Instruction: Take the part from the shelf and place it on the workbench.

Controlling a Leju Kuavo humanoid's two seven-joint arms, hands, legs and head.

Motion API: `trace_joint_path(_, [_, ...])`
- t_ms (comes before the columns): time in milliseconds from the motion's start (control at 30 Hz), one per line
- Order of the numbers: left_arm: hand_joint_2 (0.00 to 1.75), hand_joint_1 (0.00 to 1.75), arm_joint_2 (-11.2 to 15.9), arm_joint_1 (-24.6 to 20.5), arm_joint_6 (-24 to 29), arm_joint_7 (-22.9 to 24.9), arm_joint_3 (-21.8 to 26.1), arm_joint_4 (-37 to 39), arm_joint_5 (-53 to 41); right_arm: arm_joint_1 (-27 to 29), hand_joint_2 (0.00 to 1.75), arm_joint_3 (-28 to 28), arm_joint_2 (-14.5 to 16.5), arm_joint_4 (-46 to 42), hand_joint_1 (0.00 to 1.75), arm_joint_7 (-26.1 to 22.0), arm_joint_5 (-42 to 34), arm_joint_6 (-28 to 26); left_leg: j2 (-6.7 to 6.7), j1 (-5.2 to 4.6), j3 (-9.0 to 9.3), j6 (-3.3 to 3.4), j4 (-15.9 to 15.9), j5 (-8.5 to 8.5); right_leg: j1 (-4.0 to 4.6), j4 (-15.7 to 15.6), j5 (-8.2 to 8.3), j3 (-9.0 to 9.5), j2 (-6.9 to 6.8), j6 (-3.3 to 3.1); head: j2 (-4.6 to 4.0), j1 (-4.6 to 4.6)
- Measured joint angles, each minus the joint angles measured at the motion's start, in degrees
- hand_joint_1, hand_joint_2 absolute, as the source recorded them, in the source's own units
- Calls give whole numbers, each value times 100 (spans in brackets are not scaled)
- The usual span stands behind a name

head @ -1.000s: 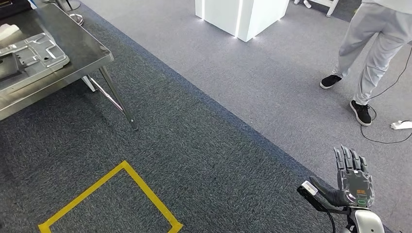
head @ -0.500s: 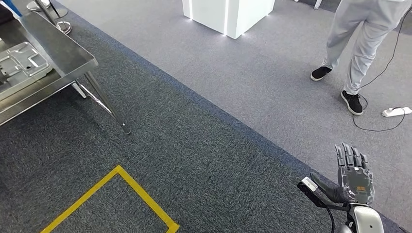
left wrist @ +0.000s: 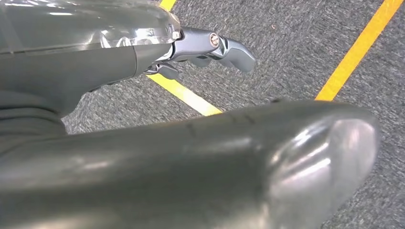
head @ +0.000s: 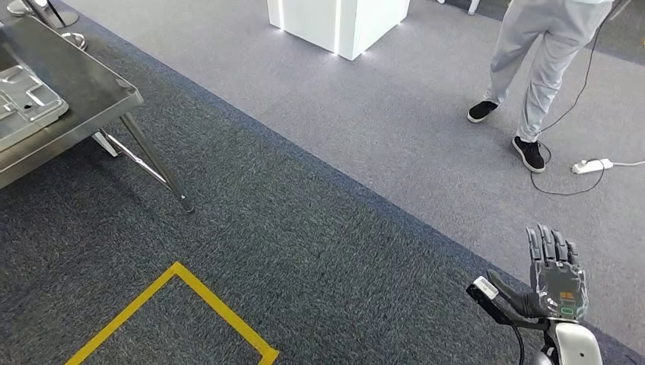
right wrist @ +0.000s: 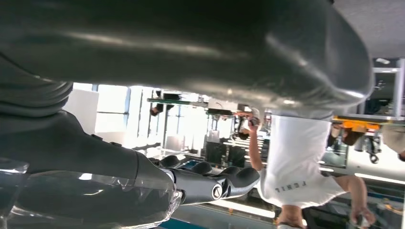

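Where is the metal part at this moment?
In the head view, the part lies on the steel table at the far left edge of the picture, well away from the right hand at the lower right.

Faint grey lettering on front of person's white T-shirt (right wrist: 298, 164), seen upside down, unreadable; no other legible text.

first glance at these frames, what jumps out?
The robot's right hand, raised with fingers straight and holding nothing, at the head view's lower right. Next, the yellow floor tape on dark carpet at the bottom, and a person's grey-trousered legs at upper right. A metal workbench with a grey part on it sits at far left.
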Motion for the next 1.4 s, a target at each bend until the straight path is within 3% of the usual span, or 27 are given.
trace_joint_path(67, [0, 0, 0, 0, -10, 2, 0, 0, 2, -7, 0, 4, 0, 26, 0, 1, -3, 1, 59, -30, -103, 15, 24, 58, -12, 650, -315, -193, -19, 17, 0, -1])
trace_joint_path(100, [0, 0, 0, -1, -12, 4, 0, 0, 3, -7, 0, 5, 0, 41, 0, 3, -2, 1, 85, -38, -160, 13, 45, 86, -18, 734, -309, -168, -24, 26, 0, -1])
trace_joint_path(133, [0, 0, 0, -3, -13, 8, 0, 0, 3, -10, 0, 7, 0, 56, 0, 7, 1, 1, 108, -41, -222, 4, 74, 112, -22, 593, -198, -27, -37, 33, 0, -1])
trace_joint_path(200, [0, 0, 0, -6, -13, 14, 0, 0, 3, -34, 0, 9, -1, 75, 0, 17, 13, 1, 150, -46, -342, -29, 150, 156, -26, -158, 64, 489, -111, 32, 0, -1])
trace_joint_path(267, [0, 0, 0, -14, -12, 20, -1, 0, -3, -59, 0, 13, 1, 82, 0, 24, 28, 0, 179, -57, -413, -85, 214, 199, 5, -731, 164, 837, -176, -13, 0, -9])
trace_joint_path(367, [0, 0, -1, -30, -14, 24, -13, 0, -15, -76, 0, 15, -7, 89, 0, 26, 43, -1, 201, -49, -447, -186, 230, 285, 36, -852, 238, 815, -164, -128, 0, -15])
trace_joint_path(400, [0, 0, -2, -30, -16, 24, -19, -1, -17, -84, 0, 15, -9, 91, 0, 26, 47, -1, 180, -39, -482, -223, 264, 233, 30, -863, 292, 767, -157, -175, 0, -15])
trace_joint_path(467, [0, 0, -5, -26, -19, 25, -28, -2, -18, -97, 0, 16, -4, 95, 0, 26, 54, -1, 106, -19, -612, -288, 582, -178, 11, -887, 432, 631, -149, -257, 0, -15])
trace_joint_path(533, [0, 0, -7, -27, -19, 25, -32, -2, -19, -102, 0, 16, 2, 97, 0, 26, 61, -1, 59, -2, -770, -326, 1262, -751, 21, -880, 563, 465, -120, -286, 0, -16])
trace_joint_path(567, [0, 0, -7, -29, -19, 25, -34, -2, -18, -100, 0, 16, 5, 99, 0, 26, 64, -1, 55, 1, -803, -334, 1592, -900, 26, -875, 629, 377, -101, -284, 0, -16])
trace_joint_path(600, [0, 0, -7, -30, -19, 25, -36, -2, -18, -98, 0, 16, 7, 102, 0, 26, 65, -1, 54, 3, -771, -334, 1792, -911, 29, -868, 695, 286, -81, -277, 0, -16])
trace_joint_path(633, [0, 0, -7, -31, -20, 26, -38, -2, -18, -97, 0, 16, 9, 106, 0, 26, 66, -1, 53, 4, -651, -327, 1798, -804, 31, -860, 757, 198, -62, -268, 0, -16])
trace_joint_path(700, [0, 0, -4, -36, -20, 25, -39, -2, -19, -94, 0, 16, 10, 113, 0, 26, 67, -1, 8, 4, -123, -291, 1204, -514, 30, -839, 874, 45, -18, -239, 0, -16])
trace_joint_path(767, [0, 0, 4, -44, -21, 24, -42, -2, -24, -82, 0, 17, 10, 110, 0, 26, 66, -2, -87, -13, 496, -236, 318, -517, 35, -832, 982, -38, 22, -186, 0, -15])
trace_joint_path(800, [0, 0, 7, -46, -22, 23, -46, -2, -30, -66, 0, 18, 11, 102, 0, 26, 64, -3, -124, -27, 667, -207, 45, -568, 32, -843, 1034, -47, 35, -153, 0, -15])
trace_joint_path(867, [0, 0, 10, -49, -26, 23, -64, -2, -44, -9, 0, 19, 11, 69, 0, 20, 61, -4, -120, -45, 706, -144, -107, -564, 26, -888, 1131, -49, 62, -78, 0, -14])
trace_joint_path(900, [0, 0, 9, -50, -26, 24, -77, -2, -48, 26, 0, 19, 10, 50, 0, 11, 62, -4, -91, -39, 677, -103, -140, -511, 23, -877, 1121, -67, 62, -52, 0, -14])
trace_joint_path(933, [0, 0, 8, -52, -26, 27, -87, -2, -46, 55, 0, 19, 10, 34, 0, 2, 65, -3, -61, -30, 640, -56, -169, -453, 23, -801, 1011, -109, 47, -32, 0, -13])
trace_joint_path(967, [0, 0, 7, -49, -26, 33, -96, -2, -37, 74, 0, 19, 11, 24, 0, -5, 72, -3, -26, -19, 594, -13, -198, -385, 24, -622, 793, -178, 25, -18, 0, -13])
trace_joint_path(1033, [0, 0, 7, -43, -29, 47, -102, -2, -8, 79, 0, 20, 13, 18, 0, -11, 94, -1, 39, -23, 471, 33, -210, -273, 19, 25, 227, -371, -16, 2, 0, -12])
trace_joint_path(1067, [0, 0, 7, -39, -33, 54, -102, -2, 7, 74, 0, 21, 14, 19, 0, -11, 106, -1, 70, -25, 404, 35, -202, -224, 14, 395, 68, -461, -20, 19, 0, -13])
trace_joint_path(1100, [0, 0, 7, -38, -38, 57, -102, -2, 18, 68, 0, 23, 14, 22, 0, -10, 116, -1, 101, -27, 338, 29, -189, -179, 4, 673, 59, -505, -23, 37, 0, -13])
trace_joint_path(1133, [0, 0, 7, -36, -43, 64, -102, -2, 27, 57, 0, 26, 14, 27, 0, -6, 122, -1, 129, -27, 271, 18, -170, -140, -10, 793, 171, -472, -31, 53, 0, -13])
trace_joint_path(1167, [0, 0, 7, -35, -45, 72, -102, -2, 31, 38, 0, 31, 14, 32, 0, 1, 127, -1, 156, -27, 206, 2, -146, -108, -26, 691, 338, -323, -52, 66, 0, -14])
trace_joint_path(1233, [0, 0, 7, -33, -45, 92, -102, -2, 37, -22, 0, 44, 14, 39, 0, 23, 130, -1, 205, -36, 101, -38, -65, -77, -44, -44, 518, 255, -154, 71, 0, -13])
trace_joint_path(1300, [0, 0, 6, -35, -45, 106, -102, -1, 38, -82, 0, 61, 11, 37, 0, 44, 124, -2, 246, -54, 32, -91, 26, -69, -22, -723, 417, 707, -233, 18, 0, -14])
trace_joint_path(1400, [0, 0, 3, -36, -45, 117, -102, -2, 38, -105, 0, 86, 1, 34, 0, 64, 106, -3, 278, -55, -40, -192, 100, -50, -11, -957, 334, 765, -197, -109, 0, -15])
